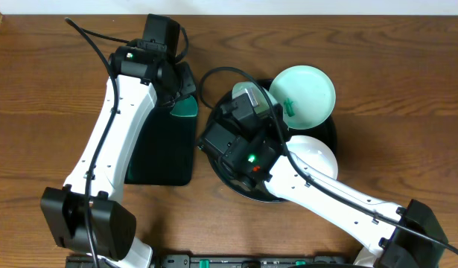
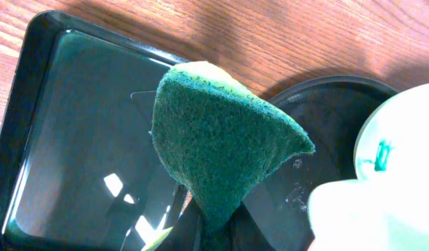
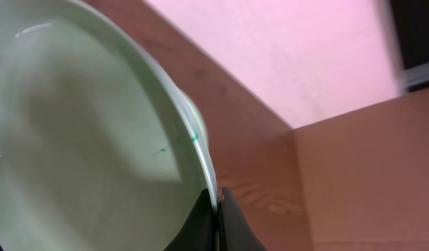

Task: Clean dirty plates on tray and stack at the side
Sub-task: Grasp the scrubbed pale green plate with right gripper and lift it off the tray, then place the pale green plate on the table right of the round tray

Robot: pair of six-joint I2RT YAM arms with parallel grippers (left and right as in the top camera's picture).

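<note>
Right gripper point(image 3: 217, 216) is clamped on the rim of a mint plate point(image 3: 81, 139), which fills the wrist view up and to the left of the fingertips, with small green marks just inside the edge. Overhead, another mint plate point(image 1: 309, 93) sits beyond the right gripper point(image 1: 277, 112), over the far edge of the round tray point(image 1: 333, 132), with a dark-green smear; the held one is mostly hidden by the gripper. Can't tell if its far side touches the tray. The white plate point(image 1: 318, 152) lies in the round tray, just beside the right wrist and near the smeared mint plate. Left gripper point(image 1: 182, 93) is closed on a green sponge point(image 1: 185, 109), held over the far end of the rectangular tray point(image 1: 165, 152). In the left wrist view the sponge point(image 2: 221, 146) is folded and sticks up from the fingers, with the glossy rectangular tray point(image 2: 74, 125) below it holding nothing else. The round tray point(image 2: 326, 104) lies to that hand's right. Bare wood tabletop point(image 1: 377, 59) lies around both trays.
</note>
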